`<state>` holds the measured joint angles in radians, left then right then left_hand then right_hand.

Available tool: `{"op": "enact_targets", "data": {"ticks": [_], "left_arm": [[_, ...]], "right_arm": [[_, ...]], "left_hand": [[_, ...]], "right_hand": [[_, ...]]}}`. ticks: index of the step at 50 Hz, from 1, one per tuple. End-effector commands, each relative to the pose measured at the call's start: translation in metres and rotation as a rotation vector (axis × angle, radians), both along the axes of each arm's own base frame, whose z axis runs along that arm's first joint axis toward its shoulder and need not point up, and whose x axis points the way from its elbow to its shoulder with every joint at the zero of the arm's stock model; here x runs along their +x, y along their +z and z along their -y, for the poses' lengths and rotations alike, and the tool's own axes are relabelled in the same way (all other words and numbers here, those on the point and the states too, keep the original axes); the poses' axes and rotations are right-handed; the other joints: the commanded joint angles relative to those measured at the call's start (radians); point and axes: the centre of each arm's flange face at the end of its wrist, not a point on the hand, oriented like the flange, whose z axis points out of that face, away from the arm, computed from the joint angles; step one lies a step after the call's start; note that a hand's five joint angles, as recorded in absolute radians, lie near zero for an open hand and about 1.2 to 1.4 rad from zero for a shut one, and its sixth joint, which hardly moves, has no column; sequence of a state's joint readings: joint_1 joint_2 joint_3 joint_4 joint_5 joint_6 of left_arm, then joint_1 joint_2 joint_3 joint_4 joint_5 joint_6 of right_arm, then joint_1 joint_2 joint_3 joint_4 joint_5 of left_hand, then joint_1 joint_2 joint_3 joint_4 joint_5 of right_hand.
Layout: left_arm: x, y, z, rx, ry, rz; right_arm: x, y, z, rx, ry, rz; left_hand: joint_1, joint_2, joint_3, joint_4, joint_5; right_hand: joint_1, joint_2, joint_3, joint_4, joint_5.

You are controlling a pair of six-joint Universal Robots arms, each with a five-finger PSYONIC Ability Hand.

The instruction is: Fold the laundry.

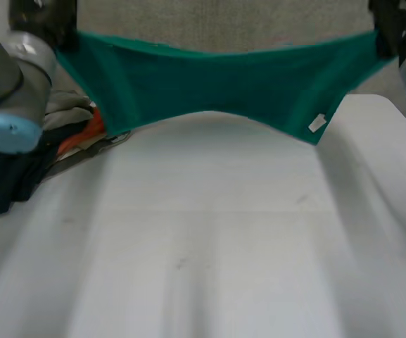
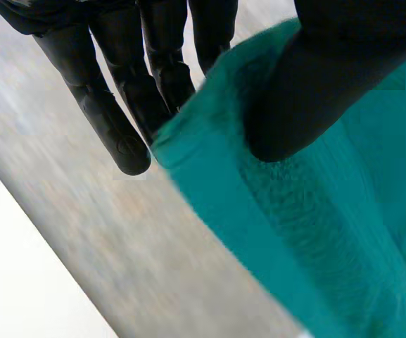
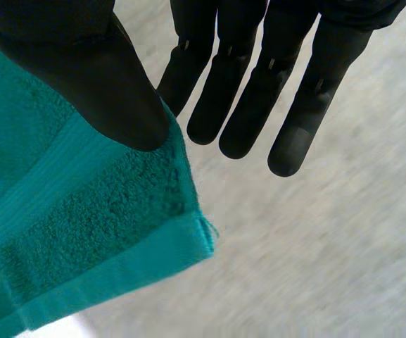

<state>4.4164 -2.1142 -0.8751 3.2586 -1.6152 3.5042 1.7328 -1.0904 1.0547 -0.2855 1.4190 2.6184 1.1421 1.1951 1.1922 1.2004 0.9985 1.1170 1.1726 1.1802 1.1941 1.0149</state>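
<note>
L hand [image 2: 308, 84], R hand [image 3: 83, 77] raised, each pinching green towel [image 1: 210, 84] corner.

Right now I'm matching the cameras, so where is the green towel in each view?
Head view: green towel stretched in the air at the white table's far edge.
Left wrist view: its corner pinched by the left hand.
Right wrist view: its corner pinched by the right hand.
Shared landmark: grey floor.
</note>
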Motion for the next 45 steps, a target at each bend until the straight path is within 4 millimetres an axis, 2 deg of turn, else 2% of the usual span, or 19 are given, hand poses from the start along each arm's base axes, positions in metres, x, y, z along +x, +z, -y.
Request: {"op": "enact_targets", "data": {"ticks": [1,3,7,9,13,14,17,18,19,22,25,28,32,36,39,42,45], "left_arm": [[-0.002,-0.102,-0.015,0.275,-0.06,0.117],[-0.005,-0.129,-0.03,0.347,-0.1,0.174],[-0.004,-0.16,-0.057,0.431,-0.134,0.304],[0.0,-0.166,-0.067,0.453,-0.136,0.359],[0.012,-0.169,-0.098,0.531,-0.127,0.474],[0.016,-0.167,-0.113,0.574,-0.131,0.509],[0.022,-0.166,-0.14,0.668,-0.152,0.567],[0.025,-0.163,-0.157,0.736,-0.175,0.601],[0.027,-0.163,-0.166,0.773,-0.187,0.617],[0.032,-0.156,-0.188,0.881,-0.223,0.653],[0.031,-0.15,-0.194,0.899,-0.253,0.656],[0.024,-0.142,-0.19,0.849,-0.275,0.644],[0.016,-0.134,-0.17,0.767,-0.24,0.619],[0.009,-0.125,-0.137,0.666,-0.156,0.573],[0.003,-0.12,-0.099,0.581,-0.072,0.521],[-0.002,-0.118,-0.081,0.549,-0.041,0.496],[-0.013,-0.121,-0.053,0.508,-0.022,0.451]], "right_arm": [[-0.014,-0.089,-0.006,0.319,-0.005,-0.059],[-0.017,-0.113,-0.017,0.423,0.009,-0.083],[-0.024,-0.138,-0.038,0.575,0.027,-0.135],[-0.029,-0.141,-0.045,0.617,0.022,-0.167],[-0.046,-0.132,-0.068,0.716,0.001,-0.264],[-0.049,-0.13,-0.073,0.736,-0.001,-0.288],[-0.063,-0.124,-0.095,0.841,-0.004,-0.403],[-0.07,-0.123,-0.108,0.911,0.007,-0.468],[-0.073,-0.124,-0.114,0.946,0.013,-0.501],[-0.082,-0.122,-0.136,1.051,0.061,-0.625],[-0.081,-0.121,-0.138,1.025,0.086,-0.68],[-0.074,-0.12,-0.13,0.95,0.067,-0.645],[-0.065,-0.125,-0.114,0.88,0.046,-0.586],[-0.055,-0.129,-0.091,0.789,0.033,-0.536],[-0.045,-0.121,-0.063,0.642,0.006,-0.464],[-0.038,-0.118,-0.044,0.542,-0.006,-0.409],[-0.026,-0.117,-0.014,0.391,-0.027,-0.333]], "left_hand": [[0.254,0.201,0.204,0.196,0.223],[0.254,0.201,0.204,0.196,0.223],[0.254,0.201,0.204,0.196,0.223],[0.254,0.201,0.204,0.196,0.223],[0.254,0.201,0.204,0.196,0.223],[0.254,0.201,0.204,0.196,0.223],[0.254,0.201,0.204,0.196,0.223],[0.254,0.201,0.204,0.196,0.223],[0.254,0.201,0.204,0.196,0.223],[0.254,0.201,0.204,0.196,0.223],[0.254,0.201,0.204,0.196,0.223],[0.254,0.201,0.204,0.196,0.223],[0.254,0.201,0.204,0.196,0.223],[0.254,0.201,0.204,0.196,0.223],[0.254,0.201,0.204,0.196,0.223],[0.254,0.201,0.204,0.196,0.223],[0.254,0.201,0.204,0.196,0.223]], "right_hand": [[0.279,0.224,0.216,0.202,0.207],[0.279,0.224,0.216,0.202,0.207],[0.279,0.224,0.216,0.202,0.207],[0.279,0.224,0.216,0.202,0.207],[0.279,0.224,0.216,0.202,0.207],[0.279,0.224,0.216,0.202,0.207],[0.279,0.224,0.216,0.202,0.207],[0.279,0.224,0.216,0.202,0.207],[0.279,0.224,0.216,0.202,0.207],[0.279,0.224,0.216,0.202,0.207],[0.279,0.224,0.216,0.202,0.207],[0.279,0.224,0.216,0.202,0.207],[0.279,0.224,0.216,0.202,0.207],[0.279,0.224,0.216,0.202,0.207],[0.279,0.224,0.216,0.202,0.207],[0.279,0.224,0.216,0.202,0.207],[0.279,0.224,0.216,0.202,0.207]]}}
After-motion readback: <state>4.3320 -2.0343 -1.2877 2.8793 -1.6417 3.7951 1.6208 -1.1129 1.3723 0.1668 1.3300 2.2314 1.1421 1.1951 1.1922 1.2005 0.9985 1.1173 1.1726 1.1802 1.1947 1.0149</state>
